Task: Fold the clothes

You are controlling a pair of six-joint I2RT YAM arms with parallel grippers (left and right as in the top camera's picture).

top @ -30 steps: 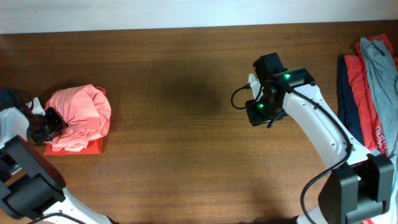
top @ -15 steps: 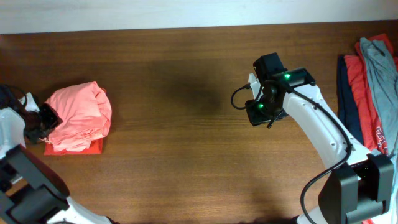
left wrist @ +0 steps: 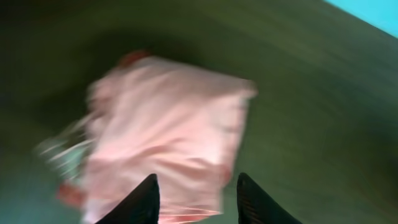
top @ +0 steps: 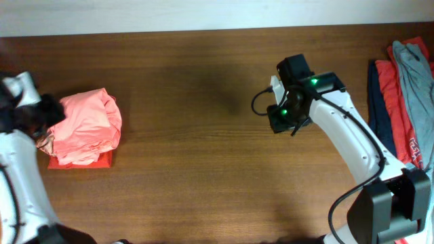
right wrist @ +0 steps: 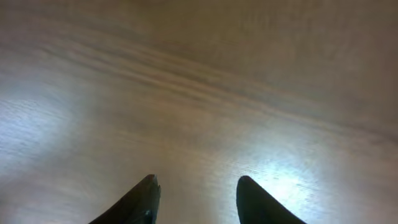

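Left jaws lifted, apart over pink shirt [left wrist: 168, 124] edge.

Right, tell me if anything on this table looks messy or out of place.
The salmon-pink shirt at the left looks odd: it is a lumpy, rumpled bundle, not a flat fold, sitting on a red garment whose corner pokes out. Nothing is spilled or damaged.

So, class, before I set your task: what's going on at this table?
Two robot arms are folding shirts. The salmon-pink shirt lies in a compact bundle at the left end of the table, on red fabric. The left pincer is open above it, holding nothing. The right pincer is open over bare wood. A pile of shirts waits at the right edge.
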